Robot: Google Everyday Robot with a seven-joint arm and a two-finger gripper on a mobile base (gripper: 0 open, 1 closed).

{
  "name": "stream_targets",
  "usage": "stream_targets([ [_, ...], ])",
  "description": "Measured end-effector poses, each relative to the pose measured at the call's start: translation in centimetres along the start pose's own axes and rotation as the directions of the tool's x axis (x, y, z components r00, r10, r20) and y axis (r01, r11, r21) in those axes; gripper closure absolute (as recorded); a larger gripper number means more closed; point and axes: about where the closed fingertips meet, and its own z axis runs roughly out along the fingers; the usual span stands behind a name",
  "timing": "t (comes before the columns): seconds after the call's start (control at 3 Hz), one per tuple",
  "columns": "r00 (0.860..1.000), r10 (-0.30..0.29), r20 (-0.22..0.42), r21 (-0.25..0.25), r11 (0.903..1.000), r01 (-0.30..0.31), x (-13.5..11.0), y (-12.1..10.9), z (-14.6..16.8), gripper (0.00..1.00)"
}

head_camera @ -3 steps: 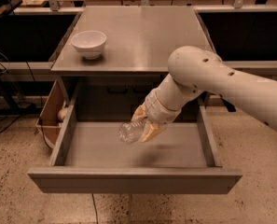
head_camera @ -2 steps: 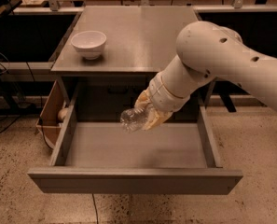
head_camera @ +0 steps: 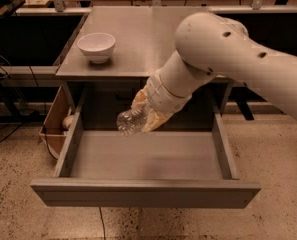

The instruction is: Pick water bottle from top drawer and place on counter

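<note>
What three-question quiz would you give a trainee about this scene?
1. True or false: the bottle lies on the drawer floor.
2. What sits on the counter? A: bowl. B: mug. C: plate.
3. Short answer: where is the claw, and what is it doing?

Key:
1. False; the bottle is held in the air over the drawer.
2. A.
3. Over the open drawer, shut on the bottle.

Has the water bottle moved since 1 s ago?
Yes. The water bottle, held in the gripper, has risen from the top drawer toward the front edge of the counter.
</note>
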Motion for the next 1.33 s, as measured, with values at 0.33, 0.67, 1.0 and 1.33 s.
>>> stream_targets([
  [0.33, 0.990, -0.127, -0.062, 0.057, 0.9898, 0.130, -2.1, -4.1, -2.3, 1.00],
  [0.67, 0.971, -0.204, -0.125, 0.125, 0.9675, 0.220, -3.1, -8.0, -5.1, 1.00],
  [1.0, 0.966, -0.216, -0.144, 0.201, 0.9494, 0.242, -1.6, -11.1, -7.4, 1.00],
  [1.33, 0.965, -0.207, -0.163, 0.295, 0.9229, 0.248, 0.9, -14.9, -11.1, 1.00],
])
